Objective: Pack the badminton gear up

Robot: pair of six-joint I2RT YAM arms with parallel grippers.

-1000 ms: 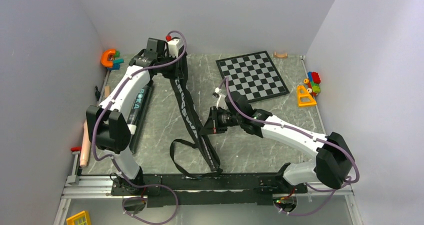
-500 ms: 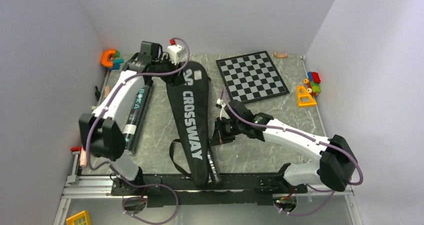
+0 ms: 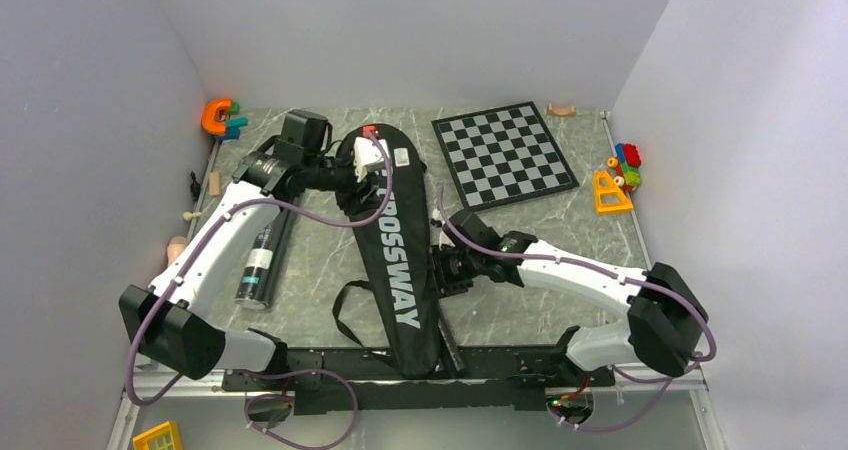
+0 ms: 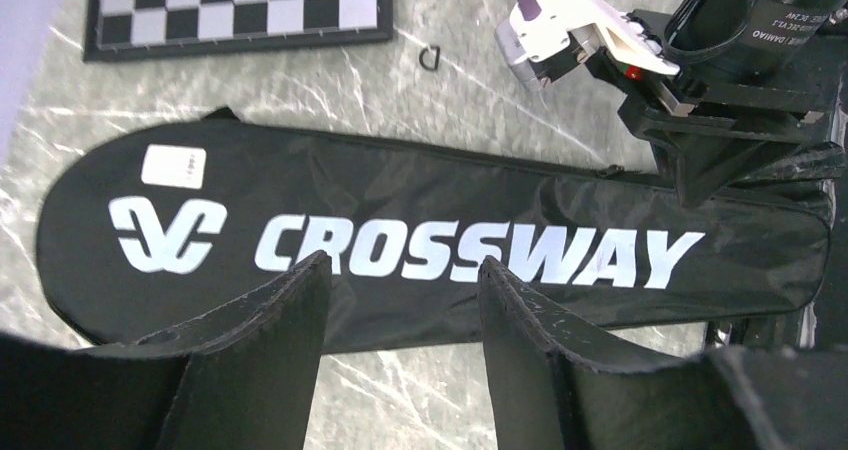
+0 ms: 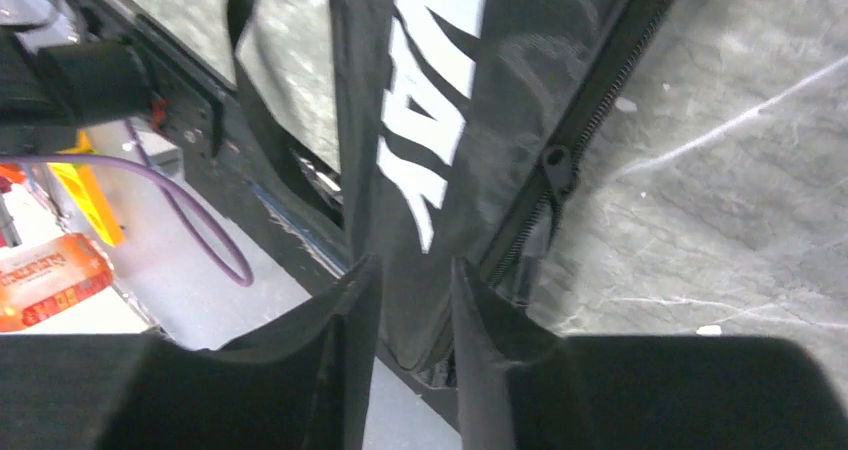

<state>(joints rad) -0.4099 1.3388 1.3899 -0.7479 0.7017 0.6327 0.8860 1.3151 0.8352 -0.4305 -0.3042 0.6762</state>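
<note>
The black "CROSSWAY" racket bag (image 3: pixel 395 260) lies flat on the table, logo up, its wide end far and its narrow end near the arm bases. My left gripper (image 4: pixel 400 268) hovers over the bag's (image 4: pixel 440 230) wide end, open, with nothing between its fingers. At the right edge of the bag (image 5: pixel 450 100), by the zipper (image 5: pixel 556 160), my right gripper (image 5: pixel 412 270) has its jaws a little apart, and black fabric shows in the gap. A long dark tube (image 3: pixel 262 255) lies left of the bag, under the left arm.
A chessboard (image 3: pixel 505 152) sits at the back right, with colourful toys (image 3: pixel 620 175) by the right wall. An orange toy (image 3: pixel 220 118) is in the back left corner, and wooden pieces (image 3: pixel 190 210) lie along the left wall. The bag's strap (image 3: pixel 350 310) loops left.
The bag stood on edge between both shut grippers a second ago; now it lies flat. Both grippers have opened, and the left one has swung nearer over the bag.
</note>
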